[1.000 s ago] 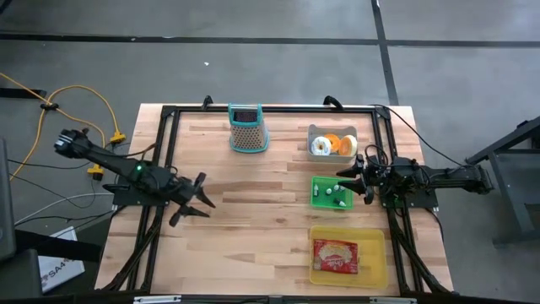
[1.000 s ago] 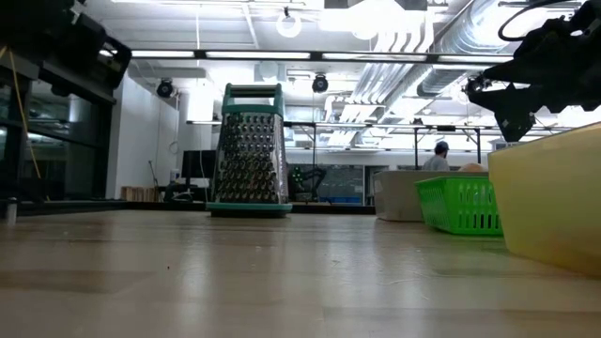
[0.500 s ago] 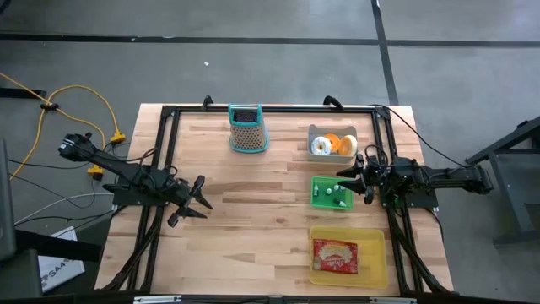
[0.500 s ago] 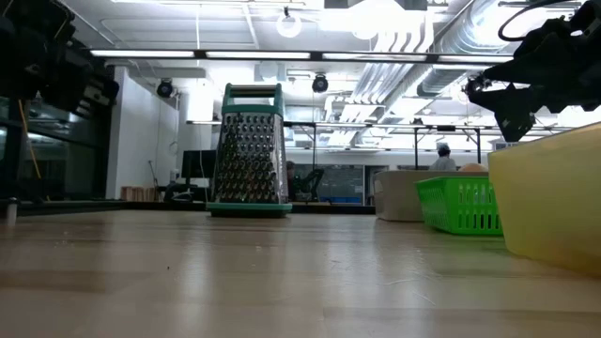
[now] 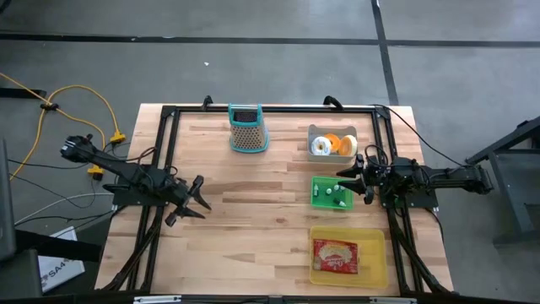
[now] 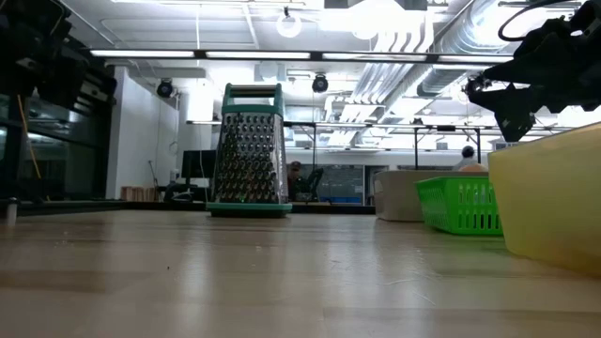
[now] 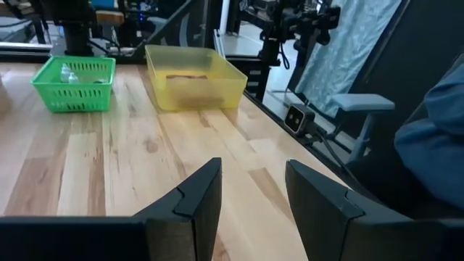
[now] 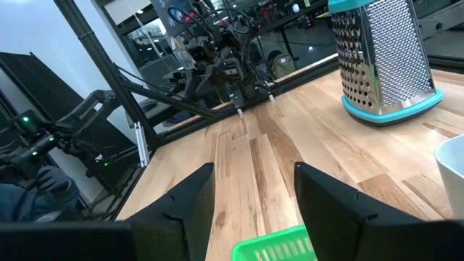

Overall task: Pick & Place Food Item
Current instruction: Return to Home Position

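1. High view: the left claw [image 5: 201, 194] hangs over the left side of the wooden table [image 5: 253, 228], fingers spread and empty. It is well apart from every container.
2. The right claw [image 5: 342, 181] sits at the right side, just over the far right edge of the green basket [image 5: 314, 181]. It lies between the gray bin [image 5: 332, 132] and the yellow bin [image 5: 314, 253].
3. The donuts [image 5: 331, 145] lie in the gray bin near the table's far right corner. One white ring shows plainly. The orange pieces beside it are too small to tell apart, and no pink one can be made out.
4. Small white items sit in the green basket, too small to name. A red packet [image 5: 336, 256] lies in the yellow bin.
5. A grater [image 5: 248, 128] stands upright at the far edge, near the middle.
6. Left wrist view: the two dark fingers [image 7: 196, 203] stand apart with only bare wood between them. A blue sleeve [image 7: 442, 138] is cut off at the picture's edge.
7. Right wrist view: the fingers [image 8: 330, 196] are likewise parted and hold nothing. Only a sliver of the green basket's rim shows.
8. Low view: the gray bin's wall hides most of the donuts. The yellow bin is cut off at the edge, and both arms are dark shapes in the upper corners.
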Tool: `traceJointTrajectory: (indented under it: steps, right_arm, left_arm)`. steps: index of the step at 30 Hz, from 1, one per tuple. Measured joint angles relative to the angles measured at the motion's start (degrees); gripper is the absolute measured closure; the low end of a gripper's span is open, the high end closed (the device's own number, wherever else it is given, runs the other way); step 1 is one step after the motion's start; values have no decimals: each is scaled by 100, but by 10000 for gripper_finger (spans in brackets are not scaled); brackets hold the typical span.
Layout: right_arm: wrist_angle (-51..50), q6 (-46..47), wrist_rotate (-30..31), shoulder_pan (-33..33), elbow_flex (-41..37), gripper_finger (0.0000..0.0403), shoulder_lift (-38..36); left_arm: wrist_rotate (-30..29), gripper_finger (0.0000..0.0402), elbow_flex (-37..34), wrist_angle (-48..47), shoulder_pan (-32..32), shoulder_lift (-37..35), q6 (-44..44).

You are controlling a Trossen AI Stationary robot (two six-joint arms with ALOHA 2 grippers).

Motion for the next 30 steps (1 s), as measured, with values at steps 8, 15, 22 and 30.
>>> traceJointTrajectory:
  steps: [8, 15, 22, 30]
  right_arm:
    - [-2, 0, 0, -2, 2, 228, 0]
    - [-2, 0, 2, -2, 0, 228, 0]
    - [-1, 0, 0, -1, 2, 228, 0]
    - [0, 0, 0, 0, 2, 228, 0]
  left_arm:
    - [-31, 253, -10, -344, 1, -368, 93]
    - [-80, 253, -15, -735, 6, -756, 84]
    - [-77, 253, -17, -740, 6, -765, 82]
    - [-77, 253, -17, -740, 6, -760, 28]
